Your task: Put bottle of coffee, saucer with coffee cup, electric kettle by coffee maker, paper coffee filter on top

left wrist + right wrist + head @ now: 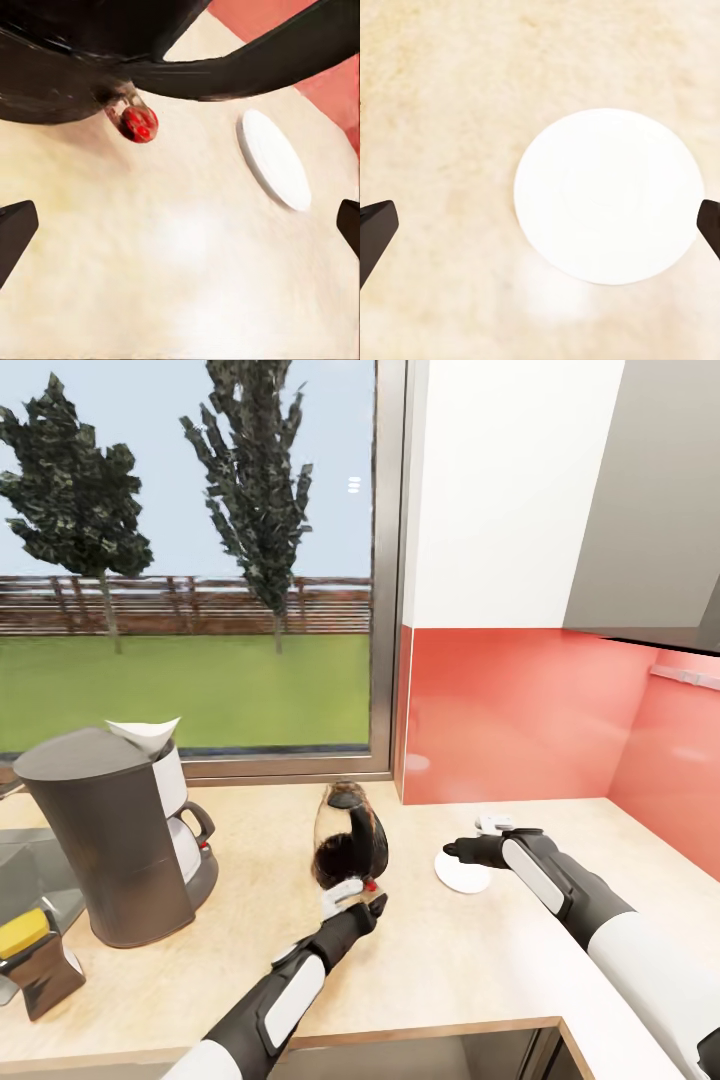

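Observation:
The coffee maker (110, 845) stands at the left of the kitchen countertop (250, 920), with a white paper filter (146, 734) on its top. In front of it the bottle of coffee (38, 962) lies tilted, yellow lid up. The electric kettle (350, 842) sits mid-counter, leaning a little; its black handle (247, 64) and red dot (139, 123) fill the left wrist view. My left gripper (356, 900) (180, 225) is open just in front of its base. My right gripper (462, 852) (540, 225) hovers open over the saucer (463, 877) (609, 196) (274, 159). A small white part of the gripper shows behind that wrist.
The glass kettle with a black handle (192, 845) stands to the right of the coffee maker. A window (190, 560) backs the counter on the left, and a red splashback (520, 710) closes the right corner. The counter's front edge (420, 1028) runs just below my arms.

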{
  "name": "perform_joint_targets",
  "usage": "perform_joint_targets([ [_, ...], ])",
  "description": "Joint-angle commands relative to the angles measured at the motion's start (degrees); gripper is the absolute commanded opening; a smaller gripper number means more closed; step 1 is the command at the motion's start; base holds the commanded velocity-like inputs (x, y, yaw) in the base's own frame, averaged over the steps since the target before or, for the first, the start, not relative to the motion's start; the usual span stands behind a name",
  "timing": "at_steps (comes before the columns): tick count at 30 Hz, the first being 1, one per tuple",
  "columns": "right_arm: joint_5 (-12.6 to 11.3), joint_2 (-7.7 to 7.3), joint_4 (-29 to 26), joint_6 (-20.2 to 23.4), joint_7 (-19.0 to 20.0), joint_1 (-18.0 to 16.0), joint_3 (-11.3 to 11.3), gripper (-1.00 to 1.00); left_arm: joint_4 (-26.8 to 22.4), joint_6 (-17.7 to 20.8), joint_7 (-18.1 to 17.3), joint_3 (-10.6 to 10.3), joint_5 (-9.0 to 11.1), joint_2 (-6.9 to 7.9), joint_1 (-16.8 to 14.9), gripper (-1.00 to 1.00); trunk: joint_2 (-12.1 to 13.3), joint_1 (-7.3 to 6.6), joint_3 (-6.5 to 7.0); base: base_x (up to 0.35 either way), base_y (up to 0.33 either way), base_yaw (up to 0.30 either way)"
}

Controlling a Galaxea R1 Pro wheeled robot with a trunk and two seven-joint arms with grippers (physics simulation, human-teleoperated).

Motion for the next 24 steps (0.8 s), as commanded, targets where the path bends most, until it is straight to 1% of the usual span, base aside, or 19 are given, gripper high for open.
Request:
perform_joint_targets([
  [1,-0.6,-0.06,-0.1,0.1,-0.6,0.0,0.3,1.00,0.0,0.2,-1.1,0.0,0.8,0.00,0.2,1.00,0.0,0.02,-0.02,0.000,0.000,0.000],
  [3,-0.6,-0.03,-0.1,0.1,-0.6,0.0,0.3,1.00,0.1,0.5,-3.8,0.0,2.2,0.00,0.9,1.00,0.0,0.02,-0.02,0.000,0.000,0.000],
  [5,-0.6,-0.02,-0.1,0.1,-0.6,0.0,0.3,1.00,-0.1,1.0,-5.7,0.0,3.0,0.00,1.9,1.00,0.0,0.02,-0.02,0.000,0.000,-0.052],
  [7,-0.6,-0.02,-0.2,0.1,-0.6,0.0,0.3,1.00,-0.2,1.0,-6.7,-0.1,3.5,0.00,2.0,1.00,0.0,0.02,-0.02,0.000,0.000,-0.194],
  [9,-0.6,-0.02,-0.3,0.1,-0.6,0.0,0.3,1.00,-0.3,1.0,-8.0,-0.1,4.5,0.00,2.0,1.00,0.0,0.02,-0.02,0.000,0.000,-0.262],
  [10,-0.6,-0.02,-0.3,0.1,-0.6,0.0,0.3,1.00,-0.2,1.0,-8.5,0.0,5.3,0.00,2.1,1.00,0.0,0.02,-0.02,0.000,0.000,-0.152],
  [17,-0.5,-0.02,-0.4,0.1,-0.6,0.0,0.4,1.00,0.0,1.0,-8.8,0.0,5.8,0.00,2.7,1.00,0.0,0.02,-0.02,0.003,0.000,-0.042],
  [24,-0.5,-0.02,-0.4,0.1,-0.6,0.0,0.6,1.00,0.1,1.0,-8.9,0.0,5.9,0.00,3.1,1.00,0.0,0.02,-0.02,0.063,0.000,-0.001],
])
